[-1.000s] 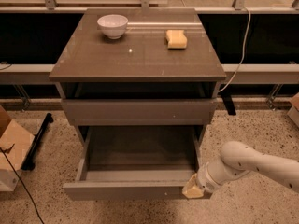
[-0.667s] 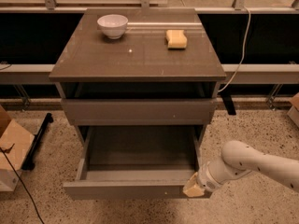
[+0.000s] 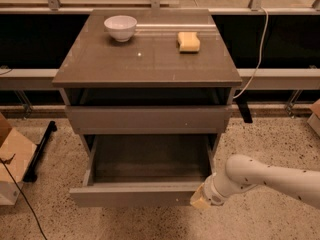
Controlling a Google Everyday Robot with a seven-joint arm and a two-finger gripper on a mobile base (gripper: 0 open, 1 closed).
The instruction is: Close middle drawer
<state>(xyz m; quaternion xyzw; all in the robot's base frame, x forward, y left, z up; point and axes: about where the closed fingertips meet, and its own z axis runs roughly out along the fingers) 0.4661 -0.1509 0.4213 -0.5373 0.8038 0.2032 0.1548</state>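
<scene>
1. The middle drawer point(image 3: 130, 194) is pulled far out of the cabinet point(image 3: 150, 64) towards the camera. Its paler inside is exposed and looks empty, and its flat front is the part farthest from the cabinet body.
2. The gripper point(image 3: 202, 202) sits at the right-hand end of that front, on the side facing away from the cabinet. This placement suits a push, since the front has no handle to grasp and pressing on it would drive the drawer inwards. The gripper is closed; whether it actually touches the front cannot be told.
3. The white arm point(image 3: 265, 176) reaches in from the cabinet's right, low over the speckled floor, so it stays outside the drawer's travel.
4. Above the open drawer, the uppermost front point(image 3: 147, 119) lies much closer to the cabinet body, with a dark gap under the cabinet top.
5. On the cabinet top stand a white bowl point(image 3: 120, 27) and a yellow sponge point(image 3: 189, 41), well apart and clear of the job.
6. Left of the cabinet are a cardboard box point(image 3: 12, 169) and a black bar point(image 3: 41, 149); a white cable point(image 3: 257, 59) hangs to its right. None appears to block the drawer's path.
</scene>
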